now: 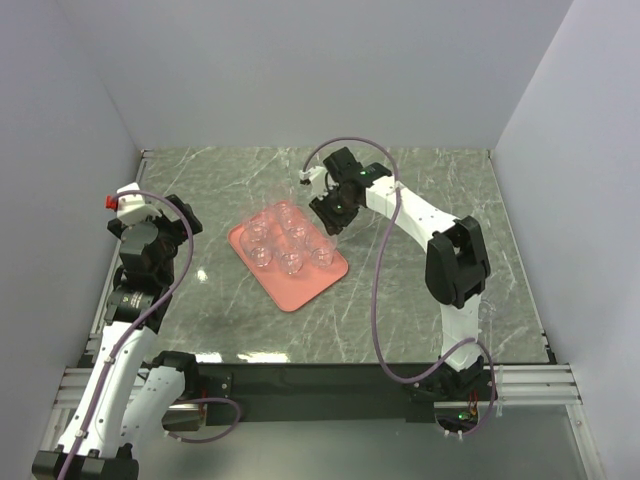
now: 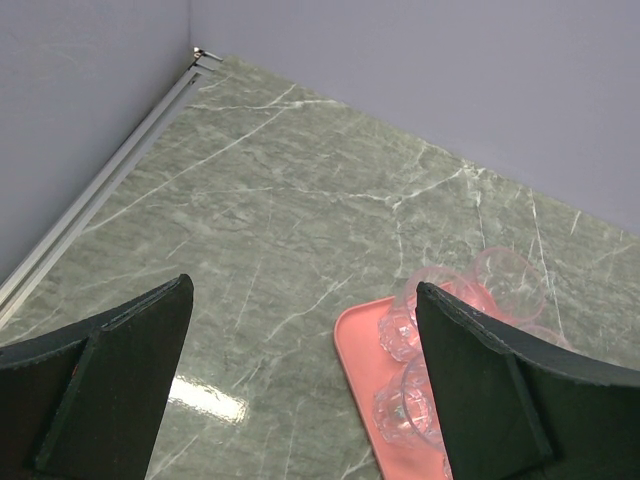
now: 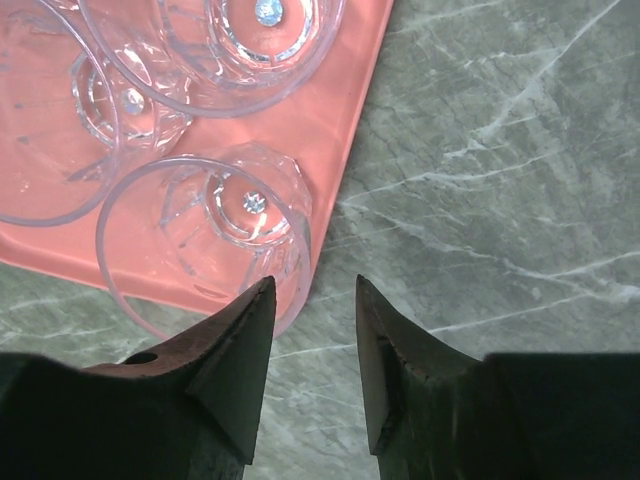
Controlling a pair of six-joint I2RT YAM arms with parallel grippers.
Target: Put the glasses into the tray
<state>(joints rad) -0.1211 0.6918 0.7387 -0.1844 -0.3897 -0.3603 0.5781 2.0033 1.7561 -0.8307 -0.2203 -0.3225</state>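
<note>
- Apparently this is the release step. The right gripper (image 3: 312,335) hangs low at a corner of the tray (image 3: 345,110) on its right side. Jaws are part-way apart w/ nothing btw. them, and the gap sits over the marble table (image 3: 500,150), just off the rim.
- The corner glass (image 3: 215,235) stands upright on the tray, right at the edge. One finger is just beside its rim; can't tell if it's touching.
- Top view: six glasses (image 1: 290,262) stand on the pink tray in a tight 2-by-3 block. One loose glass still shows on the table at the right, beside the right arm.
- The left gripper (image 2: 305,290) is wide open and empty, hovering over the table left of the tray, well apart from the action.
- Progress: the task looks v. nearly done.
- Next move: the right arm needs a clean lift up and away from the tray w/o clipping the corner glass, since a nudge could tip it over the low rim.
- After that, going for the loose glass makes sense, though clear glass on marble is hard to spot.
</note>
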